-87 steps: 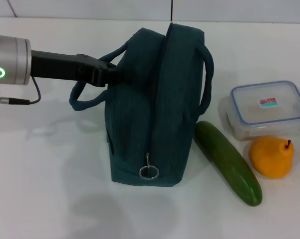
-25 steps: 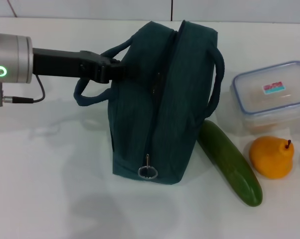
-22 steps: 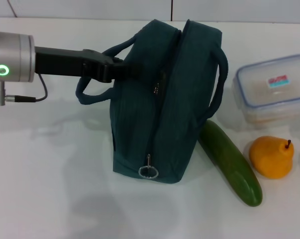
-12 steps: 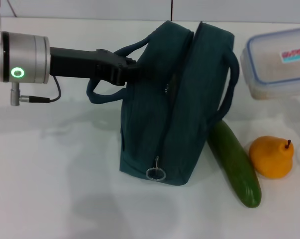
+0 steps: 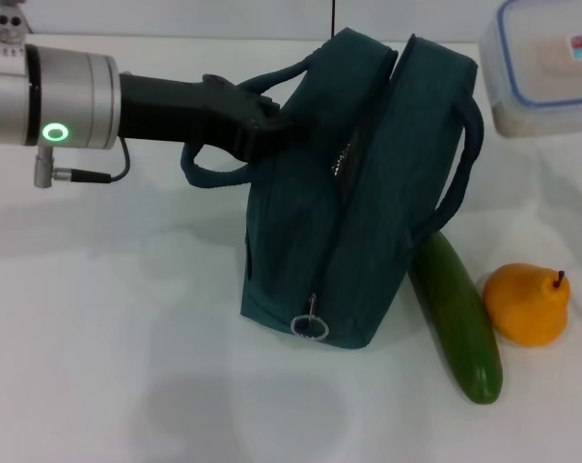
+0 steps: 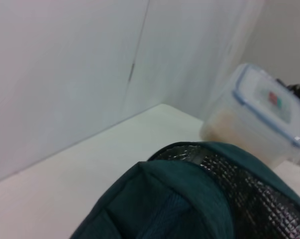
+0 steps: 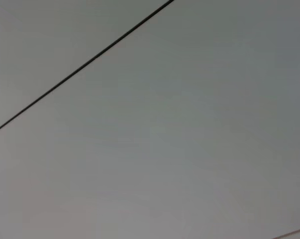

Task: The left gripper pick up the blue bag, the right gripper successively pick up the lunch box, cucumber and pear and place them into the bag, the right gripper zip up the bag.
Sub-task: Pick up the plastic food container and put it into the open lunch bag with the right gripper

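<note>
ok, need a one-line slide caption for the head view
Left gripper holds the blue bag by its side while the lunch box hangs lifted; cucumber and pear wait on the table.

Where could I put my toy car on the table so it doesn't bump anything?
The biggest bare patch is the white table in front of the left pincer and beside the blue bag. There is also room in front of the bag. It is crowded on the other side, where the cucumber lies against the bag with the pear close by.
</note>
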